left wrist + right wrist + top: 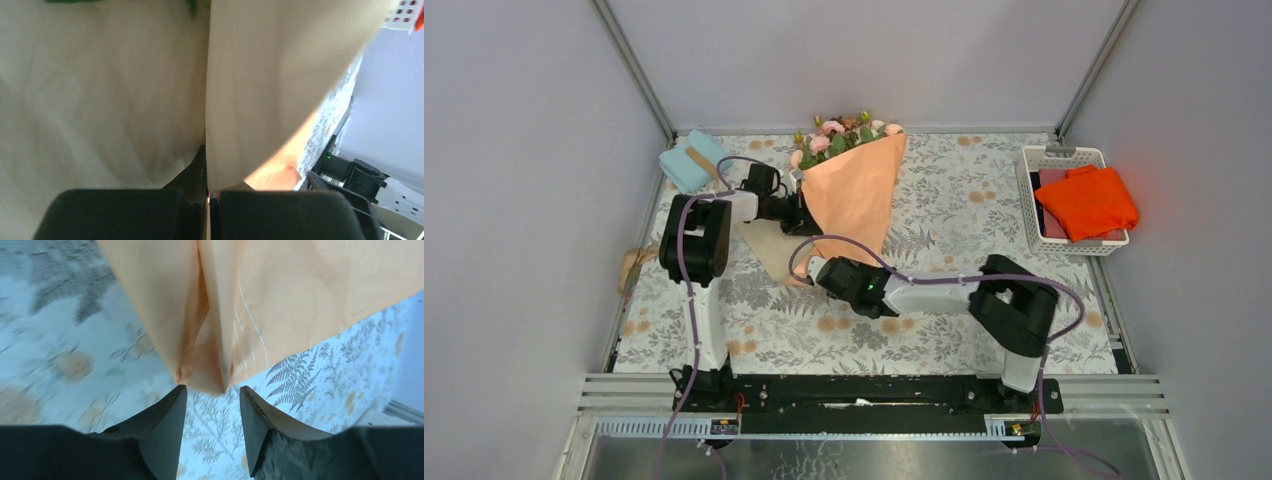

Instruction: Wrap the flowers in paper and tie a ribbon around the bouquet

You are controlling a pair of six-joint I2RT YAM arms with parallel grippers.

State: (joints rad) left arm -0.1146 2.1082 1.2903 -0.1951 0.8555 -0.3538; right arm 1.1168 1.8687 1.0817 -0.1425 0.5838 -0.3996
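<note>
Peach paper [854, 195]: wrapped round the flowers [836, 135], upper middle of the top view.
Left gripper [206, 195]: pinched tight on the paper's left edge.
Right gripper [212, 400]: fingers apart, at the paper's pointed bottom tip.
Room: table [964, 200] stretches right to the white basket [1064, 152].

Thin matt peach paper [854, 195], smooth, with faint creases and fine crinkle lines near its tip. At its top, flowers [839, 135] with soft-looking pink petals and matt green leaves. Under it, a matt table cover [964, 190] printed with ferns. Right of the paper, a white plastic basket [1064, 153] with bright orange cloth [1086, 200] inside; left of it, pale blue cloth [679, 168]. At its tip, black fingers [160, 435], matt and slightly grainy.
</note>
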